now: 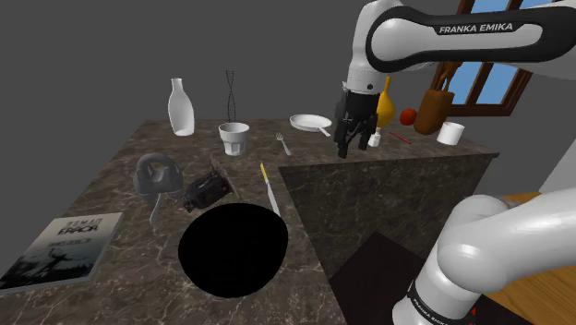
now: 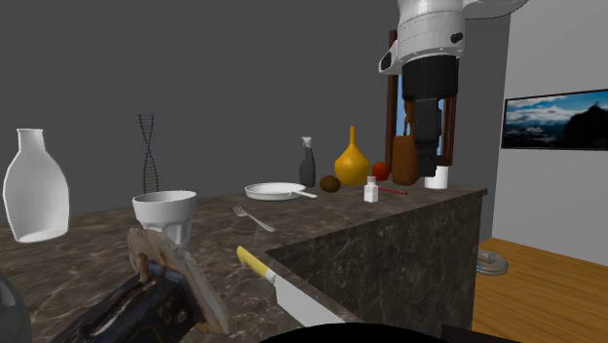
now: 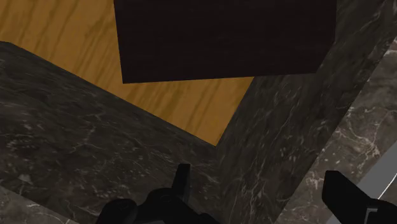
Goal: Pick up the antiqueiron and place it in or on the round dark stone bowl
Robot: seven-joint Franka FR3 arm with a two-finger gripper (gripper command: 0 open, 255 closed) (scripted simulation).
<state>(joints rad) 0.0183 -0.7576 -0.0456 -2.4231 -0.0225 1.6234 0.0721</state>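
Above the inner corner of the L-shaped marble counter [image 1: 397,171], the black gripper [image 1: 354,145] hangs with its fingers pointing down and nothing in it. The wrist view settles its state: the two fingers [image 3: 183,181] stand well apart over the counter's edge, with a wooden floor [image 3: 57,38] and a dark mat [image 3: 222,38] below them. The antique iron [image 1: 208,189] lies well apart from the gripper, off to its left in the shoulder view. A yellow-handled knife [image 1: 270,189] lies between the two. In the shoulder view the iron reads as a dark lump. The second exterior view, close behind it, adds a wooden handle on a dark body [image 2: 161,292]. The round black bowl [image 1: 231,249] sits just beside the iron on its near side, even farther from the gripper. The knife's tip reaches the bowl's rim, though whether they touch I cannot tell. Nearest the gripper are a small white shaker [image 1: 375,140] and a white pan [image 1: 309,122], and a yellow gourd-shaped vase [image 1: 385,106] stands behind it. The second exterior view shows the gripper [image 2: 429,180] raised, touching none of them.
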